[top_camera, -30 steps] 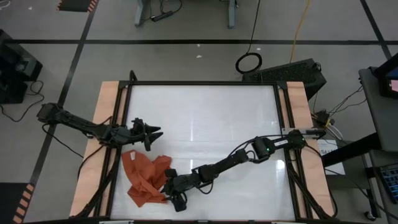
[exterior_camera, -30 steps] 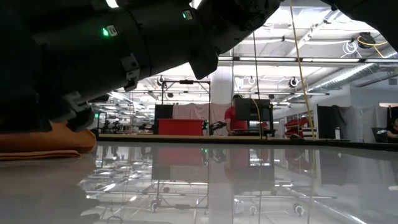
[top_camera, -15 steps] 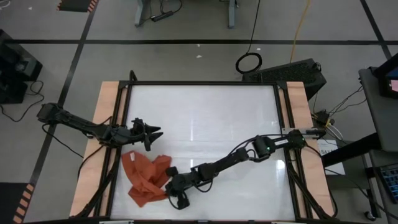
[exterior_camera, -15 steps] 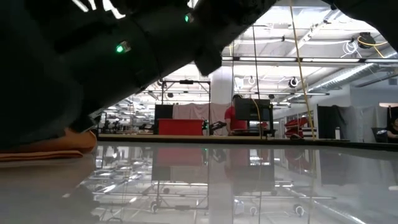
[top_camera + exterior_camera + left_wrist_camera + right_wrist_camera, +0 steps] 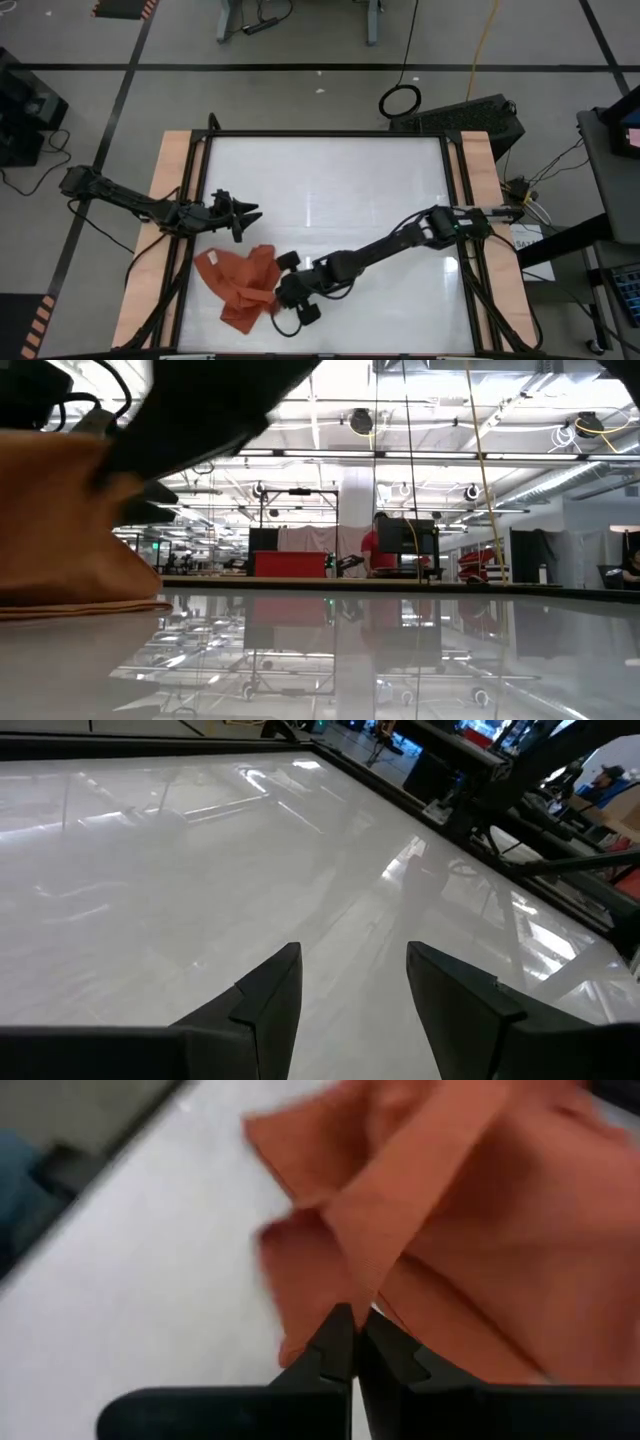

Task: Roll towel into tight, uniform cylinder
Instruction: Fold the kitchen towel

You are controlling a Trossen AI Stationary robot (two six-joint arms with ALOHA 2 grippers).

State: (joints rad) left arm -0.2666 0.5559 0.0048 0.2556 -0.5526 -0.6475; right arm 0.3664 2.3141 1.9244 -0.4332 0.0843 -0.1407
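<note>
Currently, the towel [image 5: 240,288] lies crumpled near the front-left corner of the white table [image 5: 330,190], partly lifted off the surface. The right gripper [image 5: 278,293] is at the towel's right edge; its fingertips [image 5: 338,1342] are pressed together, pinching a fold of the fabric. The left gripper [image 5: 250,211] hovers above the table just behind the towel, apart from it, fingers [image 5: 268,992] spread and empty.

White tabletop [image 5: 330,190], wood side rails [image 5: 167,180], cable coil on floor [image 5: 400,100], person in red at bkgd desk [image 5: 380,550]
</note>
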